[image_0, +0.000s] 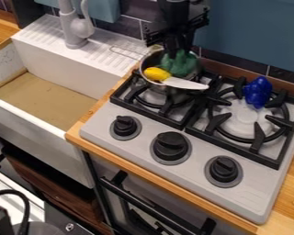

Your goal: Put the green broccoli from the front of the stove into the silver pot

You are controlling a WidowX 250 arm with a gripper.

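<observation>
"What's the biggest thing near the tool (178, 51)?"

"The white sink (42, 131), off to its left as we see it. Then the gray stove (134, 148), underneath and in front, set in the wooden desk (285, 197)."

"And the tap (74, 28)?"

"Left of the tool, upright on the sink's back ledge."

"What's right below the tool?"

"A metal pot (148, 62), on the stove's left burner."

"Anything lying across it?"

"A toy knife (185, 83), just in front of the tool. Yellow handle toward the left, pale blade out past the rim on the right."

"And the green thing (179, 65)?"

"In the pot, directly under the tool, right at its tips."

"Is it pinched?"

"I can't tell; nor whether the tool is spread or pressed together."

"Last one?"

"The blue thing (258, 92), right of the tool, at the back of the right burner."
</observation>
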